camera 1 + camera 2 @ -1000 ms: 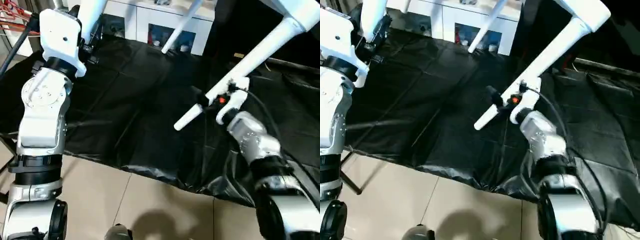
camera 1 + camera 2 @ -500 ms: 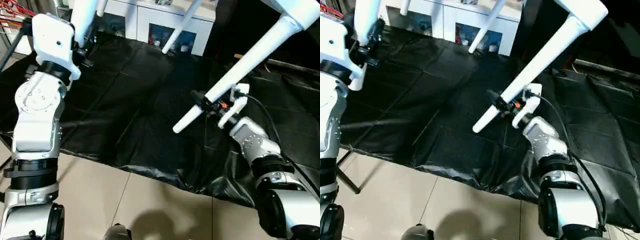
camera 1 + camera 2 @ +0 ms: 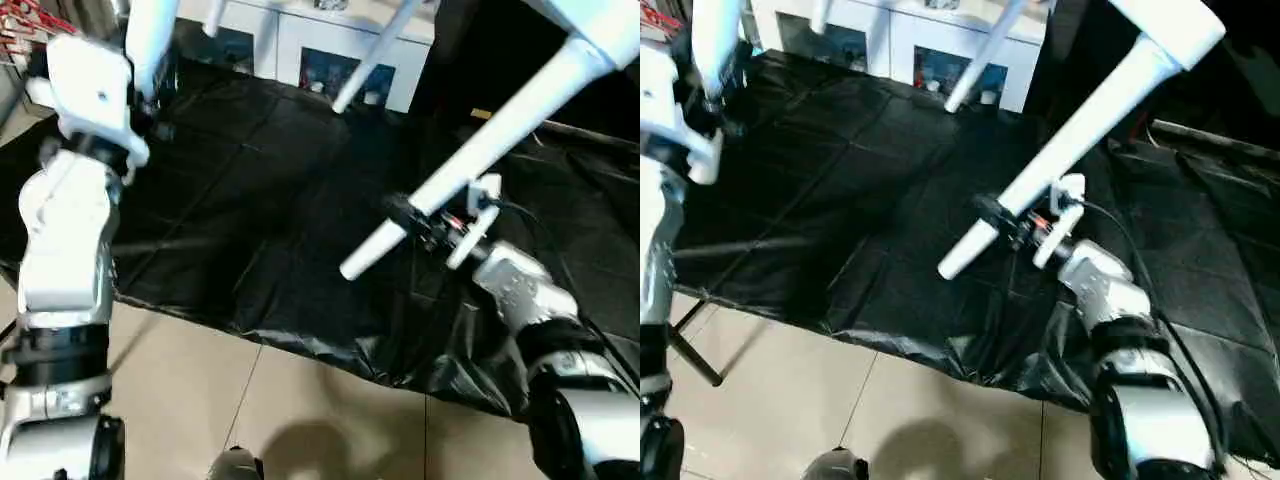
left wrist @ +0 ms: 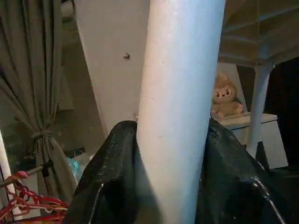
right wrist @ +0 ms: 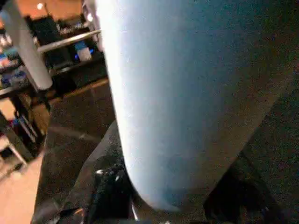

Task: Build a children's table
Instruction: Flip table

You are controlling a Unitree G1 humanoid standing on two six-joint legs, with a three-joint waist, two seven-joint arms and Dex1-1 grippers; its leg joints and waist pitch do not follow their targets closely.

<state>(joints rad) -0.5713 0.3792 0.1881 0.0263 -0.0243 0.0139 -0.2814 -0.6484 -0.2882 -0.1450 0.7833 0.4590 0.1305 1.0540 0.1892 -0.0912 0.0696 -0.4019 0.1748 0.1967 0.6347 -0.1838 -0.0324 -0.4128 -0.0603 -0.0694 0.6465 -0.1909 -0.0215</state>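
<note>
- Judging by the head views, the children's table is well on: its white top is raised at the upper right, with legs already seated in their corner sockets
- Three legs are plain: the near right leg slanting down over the black sheet, the left leg at the upper left, and a far leg in front of the white cabinet
- A fourth leg seems to show at the top edge, but I cannot tell for sure; whether each leg is pushed fully home is hidden too
- What is left looks like checking or tightening the legs and setting the table upright on the black sheet
- The right gripper is closed around the near right leg, close to its free end; its wrist view has the leg wedged between the black fingers
- The left gripper clasps the left leg, its fingers pressed to both sides of the white shaft, at middling width
- Both arms hold the table above the sheet by two legs
</note>
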